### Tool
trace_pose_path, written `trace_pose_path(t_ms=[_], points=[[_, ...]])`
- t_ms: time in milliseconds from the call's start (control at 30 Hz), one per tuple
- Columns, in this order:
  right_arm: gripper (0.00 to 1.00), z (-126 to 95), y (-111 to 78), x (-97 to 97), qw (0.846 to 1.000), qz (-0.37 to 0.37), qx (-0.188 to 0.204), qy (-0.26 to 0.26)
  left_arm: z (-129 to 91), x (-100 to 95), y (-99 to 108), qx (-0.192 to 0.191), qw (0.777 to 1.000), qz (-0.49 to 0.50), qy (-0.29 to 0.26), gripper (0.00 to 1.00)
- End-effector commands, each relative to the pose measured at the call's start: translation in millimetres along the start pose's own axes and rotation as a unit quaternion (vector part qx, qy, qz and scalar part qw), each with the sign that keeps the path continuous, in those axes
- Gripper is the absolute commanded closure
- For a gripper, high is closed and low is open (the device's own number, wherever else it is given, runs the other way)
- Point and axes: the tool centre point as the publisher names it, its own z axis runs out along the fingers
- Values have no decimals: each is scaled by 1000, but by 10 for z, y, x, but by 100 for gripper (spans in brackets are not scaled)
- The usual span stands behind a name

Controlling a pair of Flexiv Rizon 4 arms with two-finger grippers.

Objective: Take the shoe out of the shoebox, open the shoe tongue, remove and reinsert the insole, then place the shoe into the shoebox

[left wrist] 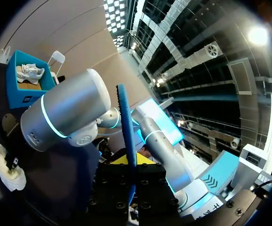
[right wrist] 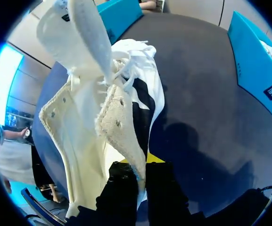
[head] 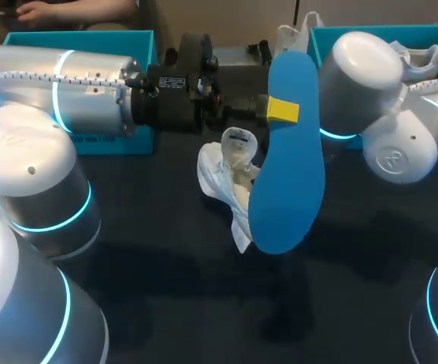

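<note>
The insole is already out of the shoe, so removal looks finished and reinsertion is the step in hand. The flat blue foam insole (head: 288, 163) stands clear of the shoe in the middle of the head view. The left fingers (head: 283, 111) pinch it near its narrower upper end, with one yellow tip pressed on its face. In the left wrist view the insole (left wrist: 126, 132) runs edge-on straight out between the two fingers, touched from both sides.

The white mesh shoe (head: 230, 182) is just left of centre in the head view, over the dark bench (head: 165, 303), partly behind the insole's lower end. Whether it rests on the bench cannot be told. Its tongue (head: 237, 144) stands up and its mouth gapes. The right fingers (right wrist: 126, 190) are closed on the shoe's cream eyelet flap (right wrist: 119, 127), which passes between them (in the head view the insole hides them).

The next move probably calls for tipping the insole's broad end into the open mouth and sliding it along the sole while the right arm spreads the upper. The insole could catch on the tongue. The teal cardboard shoebox (head: 319, 42) sits at the upper right of the head view.
</note>
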Motion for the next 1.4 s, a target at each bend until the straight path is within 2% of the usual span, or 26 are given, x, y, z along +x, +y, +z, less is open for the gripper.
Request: trace_pose_path(t_ms=[33,200,367,600,900,1400], points=[[100,-17,-12,2,1000,0,-2,1,14,0,2,0,1000,0,-1,100],[100,-17,-12,2,1000,0,-2,1,14,0,2,0,1000,0,-1,100],[100,-23,-165,0,998,61,-15,-10,14,0,2,0,1000,0,-1,100],[100,20,-312,50,993,108,-29,-23,14,0,2,0,1000,0,-1,100],[100,208,-356,143,993,108,-37,-9,14,0,2,0,1000,0,-1,100],[100,444,-425,69,993,113,-35,-13,14,0,2,0,1000,0,-1,100]])
